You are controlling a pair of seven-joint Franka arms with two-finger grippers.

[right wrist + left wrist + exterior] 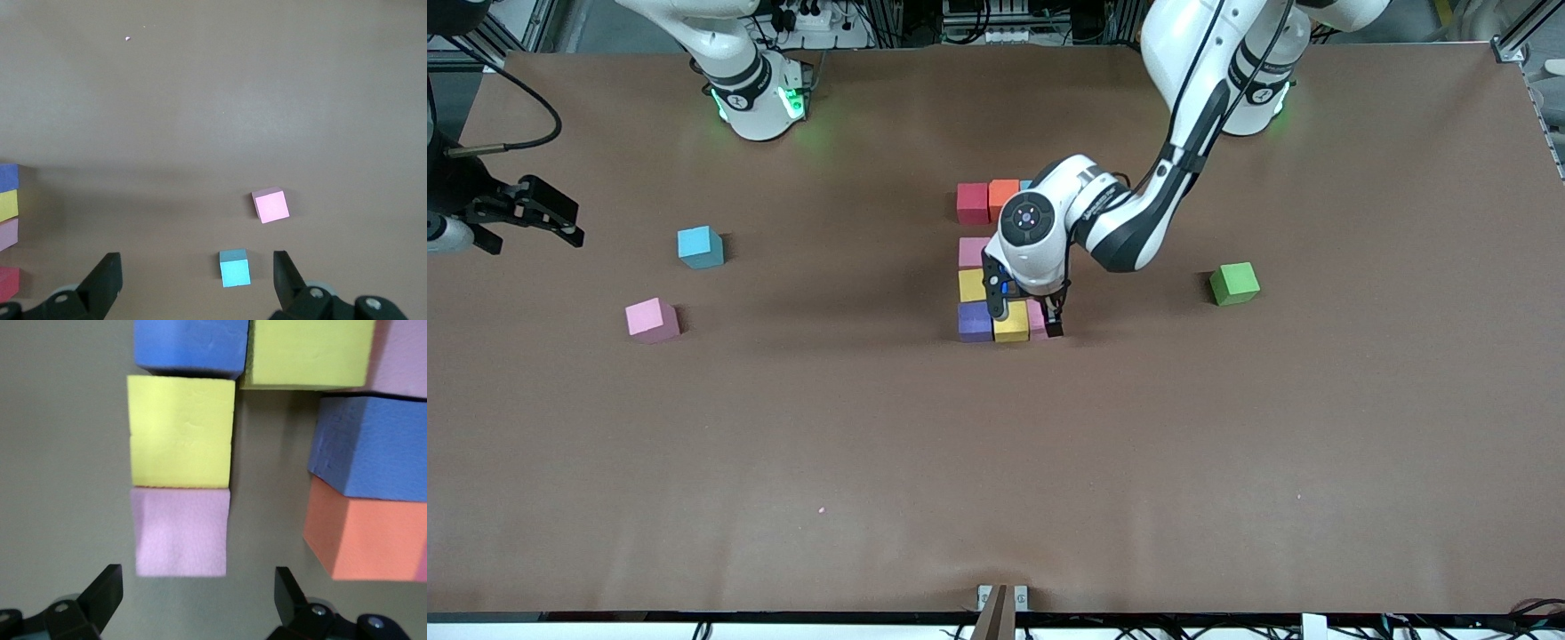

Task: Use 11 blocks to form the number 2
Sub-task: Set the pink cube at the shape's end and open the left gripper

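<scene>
A cluster of cubes lies mid-table: red (pixel 972 203), orange (pixel 1003 196), pink (pixel 972 252), yellow (pixel 971 284), purple (pixel 975 321), yellow (pixel 1011 322) and pink (pixel 1037 320). My left gripper (pixel 1025 320) is open and low at that end pink cube (pixel 181 532), with a fingertip wide on each side and not gripping it. The left wrist view also shows a purple cube (pixel 373 447) and an orange cube (pixel 367 530), which the arm hides in the front view. A light blue cube (pixel 700 247) and a pink cube (pixel 652 320) lie loose. My right gripper (pixel 574 224) waits open and empty.
A green cube (pixel 1234 284) sits alone toward the left arm's end of the table. The right wrist view shows the loose light blue cube (pixel 235 268) and pink cube (pixel 271 205) on bare brown table (pixel 996 462).
</scene>
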